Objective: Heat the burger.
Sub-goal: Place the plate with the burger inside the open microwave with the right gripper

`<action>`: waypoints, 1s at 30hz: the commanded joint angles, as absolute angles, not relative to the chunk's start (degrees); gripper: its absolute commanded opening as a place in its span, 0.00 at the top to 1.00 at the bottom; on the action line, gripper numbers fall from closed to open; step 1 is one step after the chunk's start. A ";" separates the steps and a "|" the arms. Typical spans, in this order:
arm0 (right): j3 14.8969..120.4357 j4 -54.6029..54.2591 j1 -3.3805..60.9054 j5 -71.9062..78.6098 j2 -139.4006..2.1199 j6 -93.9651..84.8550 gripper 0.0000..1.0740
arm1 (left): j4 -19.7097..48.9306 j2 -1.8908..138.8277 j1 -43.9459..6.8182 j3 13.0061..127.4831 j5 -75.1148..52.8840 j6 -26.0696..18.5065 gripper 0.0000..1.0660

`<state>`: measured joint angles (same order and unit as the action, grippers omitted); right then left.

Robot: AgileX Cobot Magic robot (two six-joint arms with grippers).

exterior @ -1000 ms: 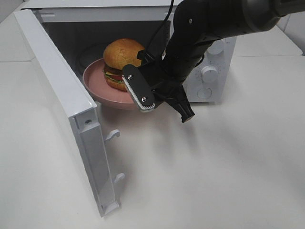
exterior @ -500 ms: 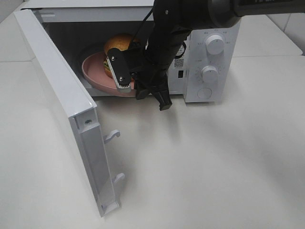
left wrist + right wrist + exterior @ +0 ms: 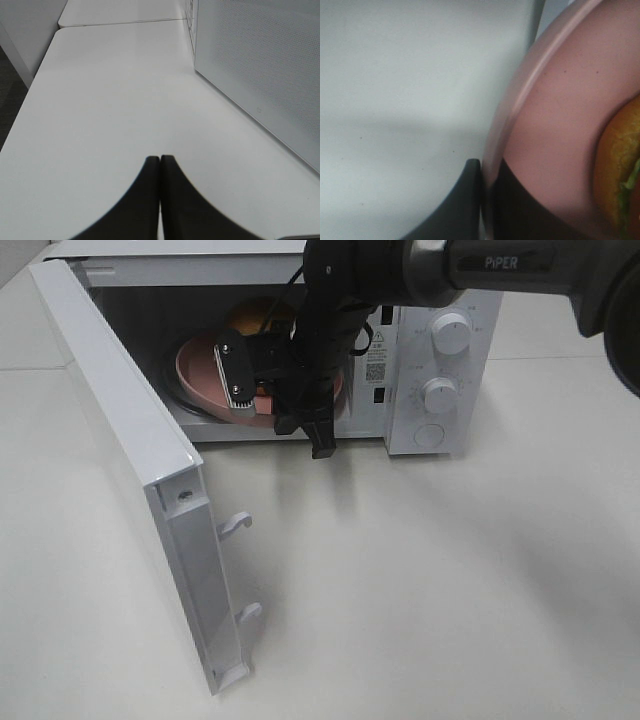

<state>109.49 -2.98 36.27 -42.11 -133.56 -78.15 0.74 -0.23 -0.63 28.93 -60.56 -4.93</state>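
The burger (image 3: 255, 312) sits on a round pink plate (image 3: 200, 375) inside the open microwave (image 3: 440, 300); only the top of its golden bun shows behind my right arm. My right gripper (image 3: 280, 400) reaches into the cavity and is shut on the plate's near rim. In the right wrist view the fingers (image 3: 460, 205) pinch the pink plate rim (image 3: 520, 100), and the burger's bun and lettuce (image 3: 620, 170) lie just beyond. My left gripper (image 3: 160, 165) is shut and empty, low over the white table (image 3: 110, 90).
The microwave door (image 3: 130, 440) is swung wide open toward the front left, with two latch hooks (image 3: 236, 525) on its edge. Its perforated panel (image 3: 260, 65) stands close beside my left gripper. Two knobs (image 3: 450, 335) are on the right control panel.
My right gripper has carried the plate and burger from the microwave's opening deeper into the cavity. The left arm has not visibly moved.
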 commanded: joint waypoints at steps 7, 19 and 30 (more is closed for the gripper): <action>111.96 -2.86 35.92 -41.08 -134.82 -73.91 1.00 | 0.92 -1.38 -0.80 28.82 -59.70 -4.81 1.00; 111.96 -2.86 35.92 -38.73 -134.82 -71.68 0.98 | 0.92 -1.38 -0.80 28.82 -59.70 -4.81 1.00; 111.96 -2.81 35.92 -37.76 -134.82 -66.81 0.81 | 0.92 -1.38 -0.80 28.82 -59.70 -4.81 1.00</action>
<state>111.38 -2.81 36.15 -38.45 -134.82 -69.04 0.74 -0.23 -0.63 28.93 -60.56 -4.93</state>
